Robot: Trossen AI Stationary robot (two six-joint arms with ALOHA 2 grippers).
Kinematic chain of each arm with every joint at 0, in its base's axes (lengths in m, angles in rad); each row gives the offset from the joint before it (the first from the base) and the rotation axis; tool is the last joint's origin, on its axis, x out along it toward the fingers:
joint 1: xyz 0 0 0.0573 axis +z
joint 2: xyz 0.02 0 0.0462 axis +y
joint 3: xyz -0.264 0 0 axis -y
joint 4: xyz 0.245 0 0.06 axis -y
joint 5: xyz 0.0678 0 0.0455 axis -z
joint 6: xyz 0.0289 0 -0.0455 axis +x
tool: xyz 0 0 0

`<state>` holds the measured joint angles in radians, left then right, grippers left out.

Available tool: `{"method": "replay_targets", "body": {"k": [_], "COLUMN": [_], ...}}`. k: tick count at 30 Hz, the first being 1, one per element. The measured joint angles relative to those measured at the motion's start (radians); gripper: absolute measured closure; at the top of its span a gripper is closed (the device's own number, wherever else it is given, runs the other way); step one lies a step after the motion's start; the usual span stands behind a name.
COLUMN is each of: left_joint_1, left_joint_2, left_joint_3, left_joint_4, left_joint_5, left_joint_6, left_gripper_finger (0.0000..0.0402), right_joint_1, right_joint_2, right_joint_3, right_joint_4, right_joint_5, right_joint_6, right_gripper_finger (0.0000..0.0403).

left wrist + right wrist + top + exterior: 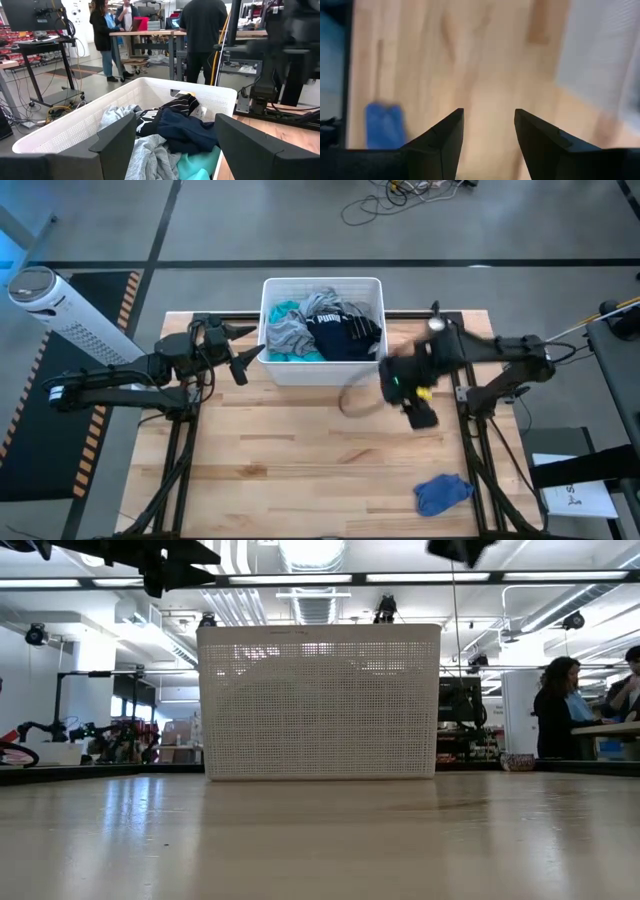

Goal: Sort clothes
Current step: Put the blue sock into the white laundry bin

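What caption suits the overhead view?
Two arms flank a white bin of clothes; a blue cloth lies apart.

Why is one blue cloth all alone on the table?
The blue cloth lies crumpled near the table's front right corner, far from the bin, where the other clothes are piled. That is the one thing that looks out of place. Nothing looks spilled or broken. The right tool hangs open and empty beside the bin.

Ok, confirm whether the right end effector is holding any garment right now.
No: the right end effector has its fingers apart with only bare table between them, and the blue cloth lies off to the side.
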<state>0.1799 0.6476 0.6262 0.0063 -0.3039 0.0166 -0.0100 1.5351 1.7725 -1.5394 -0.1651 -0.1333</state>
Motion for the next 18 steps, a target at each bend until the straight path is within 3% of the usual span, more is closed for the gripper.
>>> {"method": "replay_targets", "body": {"k": [6, 14, 18], "left_joint_1": [0.0, -0.003, -0.003], "left_joint_2": [0.0, -0.002, 0.0], "left_joint_3": [0.0, 0.0, 0.0], "left_joint_4": [-0.002, -0.022, -0.025], "left_joint_5": [0.0, 0.0, 0.0], "left_joint_6": [-0.003, -0.015, -0.023], "left_gripper_finger": [0.0143, 0.0143, 0.0143], "right_joint_1": [0.237, 0.491, 0.549], "right_joint_2": [-0.079, -0.189, -0.208], "right_joint_3": [-0.192, -0.561, -0.743], "right_joint_4": [0.069, 0.402, 0.599], "right_joint_5": [-0.011, -0.15, -0.252], "right_joint_6": [0.149, 0.47, 0.594], "right_gripper_finger": [0.0238, 0.0207, 0.0195]}}
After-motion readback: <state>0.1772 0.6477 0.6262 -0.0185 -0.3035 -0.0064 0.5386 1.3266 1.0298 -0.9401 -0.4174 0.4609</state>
